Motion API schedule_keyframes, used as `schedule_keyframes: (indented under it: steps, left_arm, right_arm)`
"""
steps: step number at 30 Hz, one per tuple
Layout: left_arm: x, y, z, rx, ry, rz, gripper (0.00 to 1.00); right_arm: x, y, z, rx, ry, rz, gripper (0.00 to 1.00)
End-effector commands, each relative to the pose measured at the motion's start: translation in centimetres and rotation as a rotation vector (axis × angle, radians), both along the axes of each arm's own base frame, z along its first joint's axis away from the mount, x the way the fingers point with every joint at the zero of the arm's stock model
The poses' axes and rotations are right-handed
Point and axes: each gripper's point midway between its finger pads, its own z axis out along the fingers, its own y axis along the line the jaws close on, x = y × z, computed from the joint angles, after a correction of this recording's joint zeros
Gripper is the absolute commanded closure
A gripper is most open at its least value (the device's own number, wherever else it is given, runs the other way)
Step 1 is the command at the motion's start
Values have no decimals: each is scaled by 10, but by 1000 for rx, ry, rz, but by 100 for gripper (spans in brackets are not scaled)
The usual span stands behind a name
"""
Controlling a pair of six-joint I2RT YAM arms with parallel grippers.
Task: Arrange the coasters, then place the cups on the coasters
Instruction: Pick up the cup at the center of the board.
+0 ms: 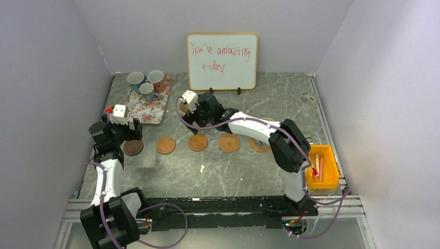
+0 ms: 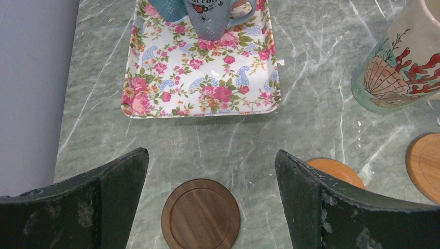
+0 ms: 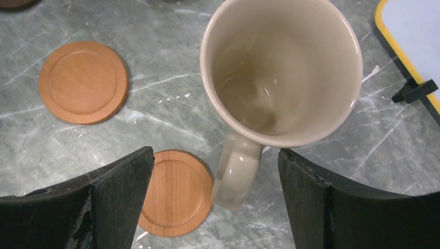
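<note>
**A:** Step in hand?

**B:** The coasters [image 1: 197,142] look arranged. Five in a row across the desk [image 1: 249,176], with the dark brown coaster [image 2: 201,213] at the left end and four tan ones to its right. The far-right one is patterned and partly under the right arm. Only that one carries a cup. My reading: next cup pickup.

**A:** Which cup, and where?

**B:** The cream mug [image 3: 280,72]. It stands upright on bare desk just beyond the row, between the floral tray [image 2: 200,78] and the whiteboard [image 1: 222,61]. Empty, glossy inside, handle [image 3: 236,171] turned toward the right wrist camera. The left wrist view shows a cream mug with a shell-and-coral print, likely the same one.

**A:** Pincers?

**B:** Right pincer [image 3: 215,155] is spread wide, one finger on each side of the handle, touching neither the handle nor the mug wall. Left pincer [image 2: 211,155] is also spread wide with nothing in it, hanging over the dark brown coaster.

**A:** Next move?

**B:** Judgement only. The right pincer needs to advance, close on the handle or the wall, and lift straight. Then set the mug centred on a tan coaster; one lies just beside the handle. The glaze is slick and the body tall, so a pinch on the handle alone could let it swing.

**A:** Other cups?

**B:** Grey mug [image 2: 210,18], blue mug [image 1: 136,79] and orange-brown mug [image 1: 157,79] are grouped at the tray's far end. Five cups counted against five coasters.
</note>
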Motion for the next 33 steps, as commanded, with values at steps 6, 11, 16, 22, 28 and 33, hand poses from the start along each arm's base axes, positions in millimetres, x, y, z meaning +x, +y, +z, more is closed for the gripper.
schedule_keyframes:
  steps: [6, 11, 16, 22, 28, 33]
  left_arm:
    - [4, -3, 14, 0, -57, -23, 4]
    - [4, -4, 15, -5, -55, -28, 4]
    - [4, -4, 14, -6, -54, -31, 4]
    - [5, -4, 13, -8, -51, -31, 4]
    - [4, -4, 14, -7, -51, -33, 4]
    - [5, -4, 12, -10, -45, -34, 4]
  right_arm:
    - [25, -2, 28, 127, -135, -163, 19]
    - [26, -7, 23, 158, -153, -200, 30]
    - [27, -9, 21, 170, -159, -224, 36]
    - [19, -5, 31, 218, -165, -204, 53]
    - [20, -8, 35, 210, -190, -209, 91]
    - [27, -21, 47, 199, -257, -260, 100]
